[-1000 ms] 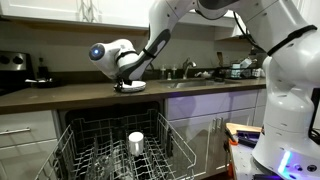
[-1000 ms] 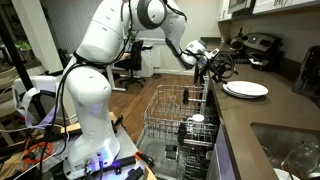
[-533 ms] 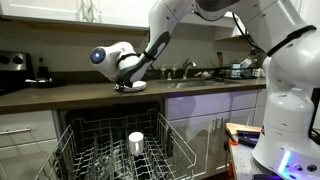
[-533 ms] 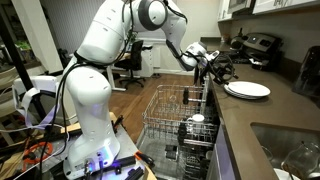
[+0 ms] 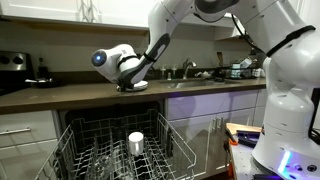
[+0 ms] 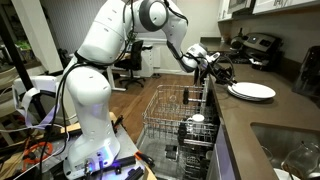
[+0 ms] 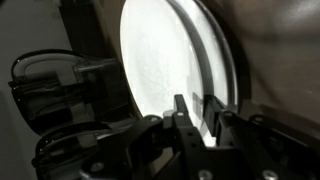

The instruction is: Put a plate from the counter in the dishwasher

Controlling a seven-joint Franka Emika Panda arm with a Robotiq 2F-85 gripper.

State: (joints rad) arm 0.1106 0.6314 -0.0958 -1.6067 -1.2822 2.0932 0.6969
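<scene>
The white plate (image 6: 252,91) lies on another plate on the dark brown counter (image 6: 245,125). In an exterior view only its edge (image 5: 135,88) shows under the wrist. My gripper (image 6: 224,74) (image 5: 127,81) is at the plate's rim on the dishwasher side. In the wrist view the plate (image 7: 165,60) fills the middle, and my gripper (image 7: 197,104) has one finger on each side of its rim, shut on it. The dishwasher (image 5: 120,150) stands open below the counter with its grey wire rack (image 6: 172,112) pulled out.
A white cup (image 5: 136,142) (image 6: 197,120) stands upside down in the pulled-out rack. A sink (image 6: 290,150) is set in the counter past the plate. A stove (image 5: 14,62) and dishes (image 5: 205,72) stand along the back.
The jaws have closed from wide open onto the plate's rim. The plate has shifted a little along the counter, away from the dishwasher side.
</scene>
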